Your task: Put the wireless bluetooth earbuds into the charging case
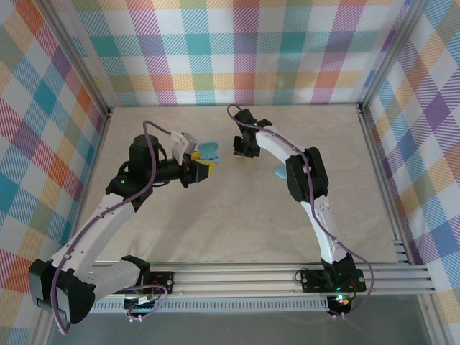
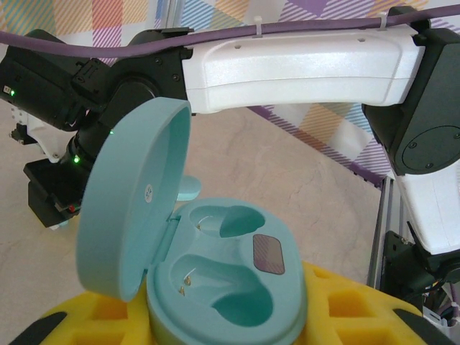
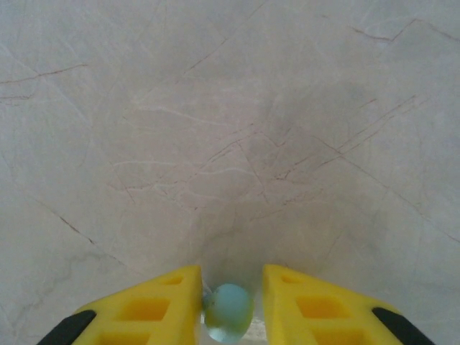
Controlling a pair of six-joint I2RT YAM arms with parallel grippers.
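R gripper [image 3: 231, 279] closing on one earbud [image 3: 228, 310] on worktop [image 3: 215, 144], near case [image 2: 223, 287]. L gripper [image 2: 226, 327] clamps case, lid [image 2: 129, 208] up, both wells empty. Step: grasping earbud. Next: lift it.

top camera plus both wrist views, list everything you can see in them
charging case: 1, teal, lid open, both wells empty, held in the left gripper
earbud: 1, pale teal, between the right gripper fingers
second earbud: 1, teal, on the table beside the right arm
table: 1, beige marbled
walls: plaid, many colours, around the table
left gripper: 1, yellow fingers, shut on the charging case
right gripper: 1, yellow fingers, closing on the earbud
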